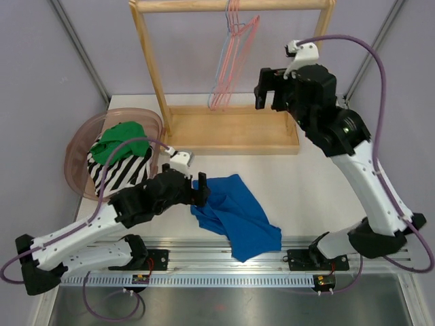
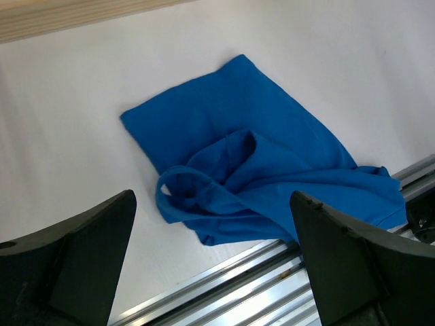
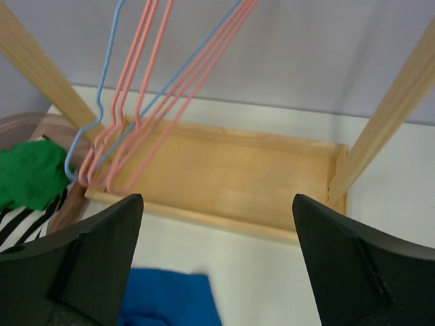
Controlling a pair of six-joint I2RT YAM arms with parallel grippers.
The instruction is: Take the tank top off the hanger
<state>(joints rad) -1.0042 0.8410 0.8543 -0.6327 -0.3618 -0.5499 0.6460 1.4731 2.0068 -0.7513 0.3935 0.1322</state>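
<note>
The blue tank top lies crumpled on the white table near the front rail, off any hanger; it also shows in the left wrist view and at the bottom edge of the right wrist view. Bare pink and blue wire hangers hang from the wooden rack's top bar, also seen in the right wrist view. My left gripper is open and empty at the tank top's left edge, well above the table. My right gripper is open and empty, raised right of the hangers.
The wooden rack with its tray base stands at the back. A pink basket at left holds a green garment and a zebra-striped one. An aluminium rail runs along the table's front edge.
</note>
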